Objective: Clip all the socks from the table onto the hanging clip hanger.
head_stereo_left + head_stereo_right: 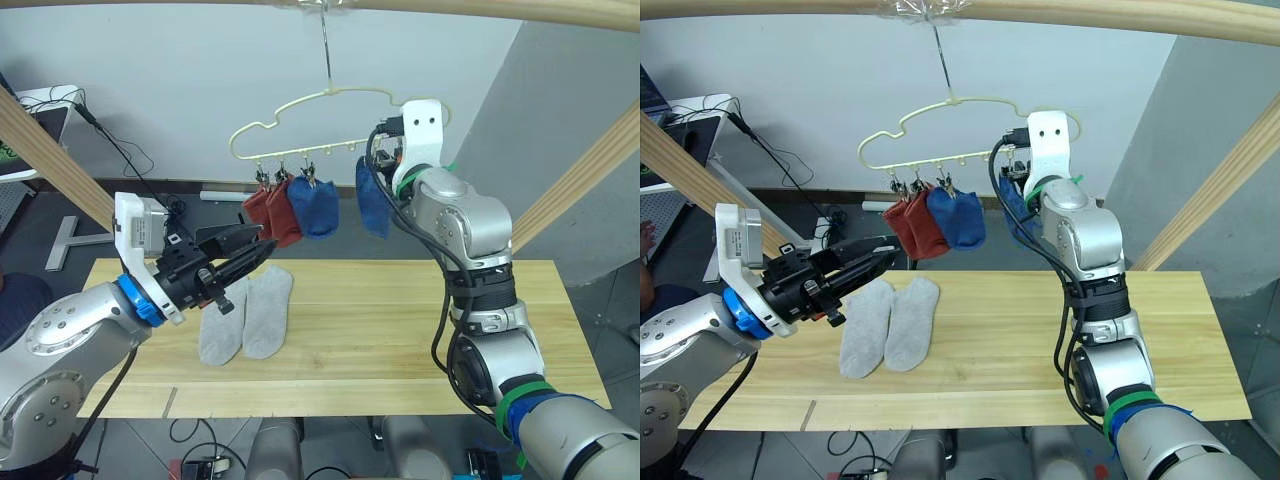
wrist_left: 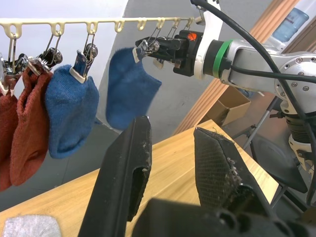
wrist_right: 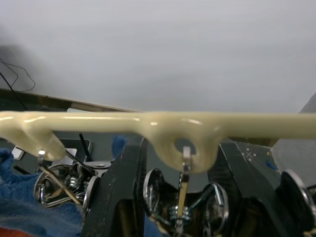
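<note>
Both end effectors raised: right (image 2: 148,47) at clip hanger (image 1: 300,125)

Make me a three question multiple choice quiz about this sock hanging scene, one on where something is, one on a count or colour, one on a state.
1. Where do the grey socks lie?
A. On the table
B. On the floor
C. In the left gripper

2. How many rust red socks hang from the clip hanger?
A. None
B. Two
C. Four

3. What state is the left gripper in?
A. Shut on a grey sock
B. Shut on a clip
C. Open, holding nothing

Answers:
1. A, both grey socks lie flat side by side on the pale wood.
2. B, two red ones hang beside the clipped blue sock, while the right gripper holds a second blue sock at a clip.
3. C, the left wrist view shows a clear gap between its fingers.
</note>
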{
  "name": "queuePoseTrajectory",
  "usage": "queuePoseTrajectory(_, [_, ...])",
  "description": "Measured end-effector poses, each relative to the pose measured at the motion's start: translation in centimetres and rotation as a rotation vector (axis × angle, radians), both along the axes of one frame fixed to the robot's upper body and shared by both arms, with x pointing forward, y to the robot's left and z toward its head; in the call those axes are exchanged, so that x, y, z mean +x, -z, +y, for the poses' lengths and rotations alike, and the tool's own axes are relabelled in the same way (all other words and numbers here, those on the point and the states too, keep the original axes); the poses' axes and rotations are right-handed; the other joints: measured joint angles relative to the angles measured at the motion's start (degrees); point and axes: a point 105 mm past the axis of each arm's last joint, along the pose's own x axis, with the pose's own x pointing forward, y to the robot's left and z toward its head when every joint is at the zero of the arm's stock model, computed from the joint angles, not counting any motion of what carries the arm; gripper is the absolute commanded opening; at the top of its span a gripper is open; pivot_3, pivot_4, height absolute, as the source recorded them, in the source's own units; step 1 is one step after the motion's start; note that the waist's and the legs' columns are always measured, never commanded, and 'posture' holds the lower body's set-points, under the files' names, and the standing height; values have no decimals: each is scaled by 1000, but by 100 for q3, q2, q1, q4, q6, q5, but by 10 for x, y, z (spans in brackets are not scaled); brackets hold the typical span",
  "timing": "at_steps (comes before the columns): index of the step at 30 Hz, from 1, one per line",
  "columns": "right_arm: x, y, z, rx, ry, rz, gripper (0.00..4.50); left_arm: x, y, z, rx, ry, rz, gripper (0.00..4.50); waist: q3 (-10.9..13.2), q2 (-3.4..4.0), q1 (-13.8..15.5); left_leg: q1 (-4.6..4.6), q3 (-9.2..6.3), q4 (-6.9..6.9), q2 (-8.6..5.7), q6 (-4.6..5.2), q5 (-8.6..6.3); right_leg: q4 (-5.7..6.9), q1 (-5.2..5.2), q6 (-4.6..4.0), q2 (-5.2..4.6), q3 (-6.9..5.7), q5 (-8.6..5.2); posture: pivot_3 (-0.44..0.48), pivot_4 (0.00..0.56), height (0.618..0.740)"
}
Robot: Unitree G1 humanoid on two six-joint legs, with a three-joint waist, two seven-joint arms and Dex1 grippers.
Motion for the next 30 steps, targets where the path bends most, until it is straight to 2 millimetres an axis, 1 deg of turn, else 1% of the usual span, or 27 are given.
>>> queuePoseTrajectory(5, [0, -2, 0, 2, 1, -4, 1743, 0, 0, 0, -1, -2, -1, 1681, 0, 0, 0, 0, 0, 0, 0, 0, 0, 1, 0, 0, 0, 0, 0, -66, 278, 740])
queuePoseTrajectory(11, [1, -10, -1, 14, 6, -22, 1743, 0, 1, -1, -3, 0, 1, 1681, 0, 0, 0, 0, 0, 0, 0, 0, 0, 1, 0, 0, 0, 0, 0, -66, 279, 740])
queuePoseTrajectory(16, [0, -11, -1, 15, 6, -24, 1743, 0, 1, -3, -8, 7, 0, 1681, 0, 0, 0, 0, 0, 0, 0, 0, 0, 1, 0, 0, 0, 0, 0, -64, 280, 740])
queuePoseTrajectory(19, [0, -11, -1, 15, 6, -25, 1148, 0, 1, -3, -11, 6, -3, 1681, 0, 0, 0, 0, 0, 1, 0, 0, 0, 2, 0, 0, 0, 0, 0, -64, 280, 740])
queuePoseTrajectory(21, [0, -12, -1, 15, 5, -26, 541, 0, 1, -3, -11, 6, -3, 1681, 0, 0, 0, 0, 0, 1, 0, 0, 0, 3, 0, 0, 0, 0, 0, -64, 280, 740])
queuePoseTrajectory(23, [0, -12, 0, 16, 4, -27, 168, 0, 1, -3, -11, 6, -3, 1681, 0, 0, 0, 0, 0, 1, 0, 0, 0, 3, 0, 0, 0, 0, 0, -64, 280, 740])
queuePoseTrajectory(24, [0, -12, 0, 16, 3, -27, 92, 0, 1, -3, -11, 6, -3, 1681, 0, 0, 0, 0, 0, 2, 0, 0, 0, 3, 0, 0, 0, 0, 0, -64, 280, 740])
queuePoseTrajectory(30, [0, -12, 0, 16, 4, -27, 92, 0, 3, -2, -11, 3, 5, 1681, 0, 0, 0, 0, 0, 2, 0, 0, 0, 4, 0, 0, 0, 0, 0, -62, 285, 740])
